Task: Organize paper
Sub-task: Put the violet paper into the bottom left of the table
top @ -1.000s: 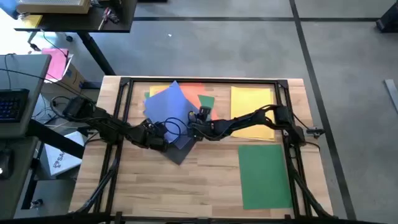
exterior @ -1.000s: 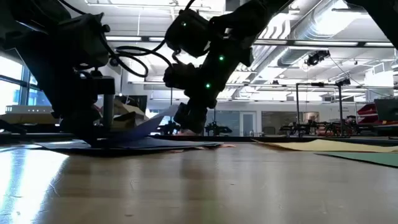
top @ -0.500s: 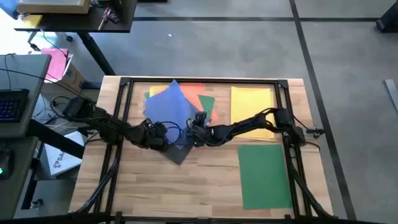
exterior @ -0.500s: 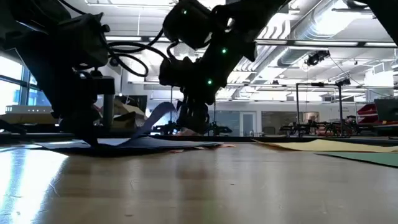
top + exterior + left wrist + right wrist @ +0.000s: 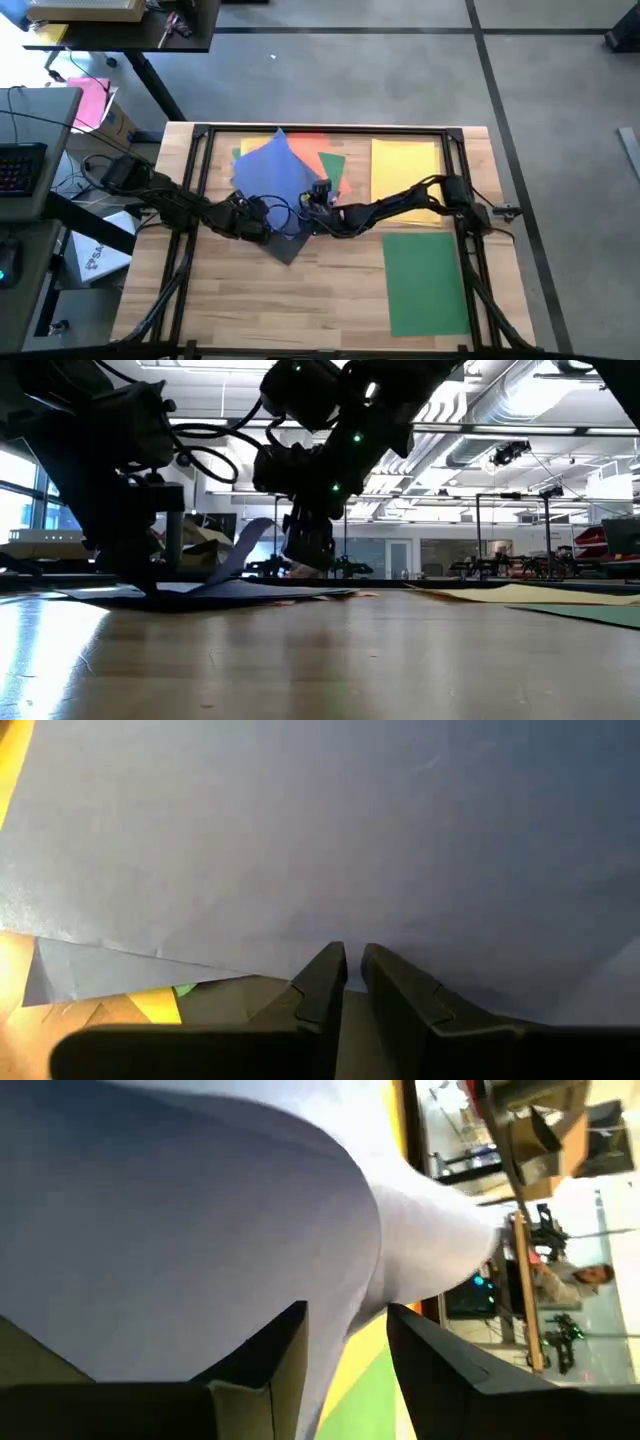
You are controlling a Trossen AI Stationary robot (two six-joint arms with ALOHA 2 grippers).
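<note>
A blue sheet [image 5: 268, 172] lies askew on top of a pile of paper at the table's far middle. Yellow [image 5: 252, 148], orange [image 5: 312, 147] and green [image 5: 334, 164] sheets peek out under it, and a dark grey sheet [image 5: 288, 247] sticks out at the near side. My left gripper [image 5: 258, 228] stands shut on the blue sheet's near part. My right gripper [image 5: 311, 206] is open at the same sheet's right edge, which rises off the pile [image 5: 248, 540]. To the right, a second yellow sheet [image 5: 405, 168] and a second green sheet [image 5: 425, 280] lie flat, apart from the pile. My left gripper presses its shut fingertips [image 5: 332, 970] down on the blue sheet near its near edge [image 5: 300, 945], coming from above at a slant. That part of the sheet lies flat on the pile. My right gripper's two fingers stand apart at the blue sheet's right edge [image 5: 345, 1295], a single layer as far as shows. The fingers come from the table's right, slanting down. The sheet's right edge is lifted and bowed [image 5: 245, 545]; the rest stays on the pile.
A black metal frame [image 5: 330, 128] runs around the tabletop. Bare wood lies along the near side of the table [image 5: 290, 300]. Desks, a keyboard [image 5: 18, 165] and boxes stand beyond the table's left edge.
My right gripper has moved toward the table's left, closer to my left gripper, at the blue sheet's right edge. That edge has risen and bowed up higher, while the part under my left gripper has stayed flat on the pile.
</note>
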